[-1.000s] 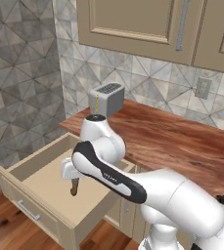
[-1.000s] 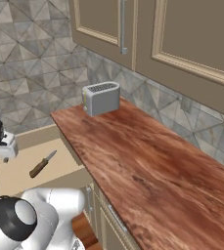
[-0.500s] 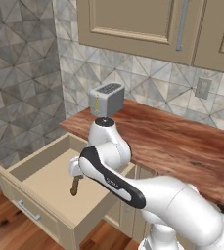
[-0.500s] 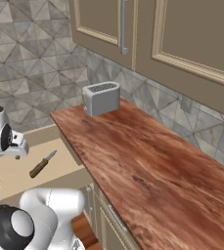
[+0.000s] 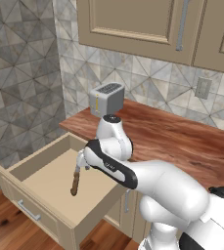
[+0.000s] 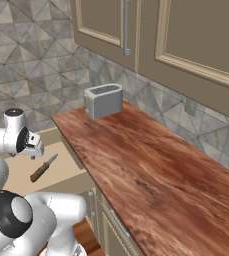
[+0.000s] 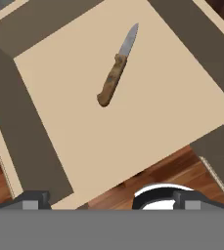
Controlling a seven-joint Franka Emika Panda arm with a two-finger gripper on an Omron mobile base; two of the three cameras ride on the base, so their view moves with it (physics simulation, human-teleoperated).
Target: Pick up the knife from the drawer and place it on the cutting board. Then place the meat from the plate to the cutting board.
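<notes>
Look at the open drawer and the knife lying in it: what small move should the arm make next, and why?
Probably lower the gripper straight toward the knife, lining it up with the brown handle. The drawer is pulled out, the knife lies alone and flat on its tan floor, and the jaws stand wide open above it with nothing held, so a descent comes before any closing.

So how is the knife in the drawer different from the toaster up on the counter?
The knife lies flat on the floor of the open drawer; the toaster stands upright on the wooden counter. The knife is slim, with a brown wooden handle; the toaster is a boxy block, much bulkier. The knife has a pointed blade; the toaster has slots on top. Both have grey, metal-looking parts.
</notes>
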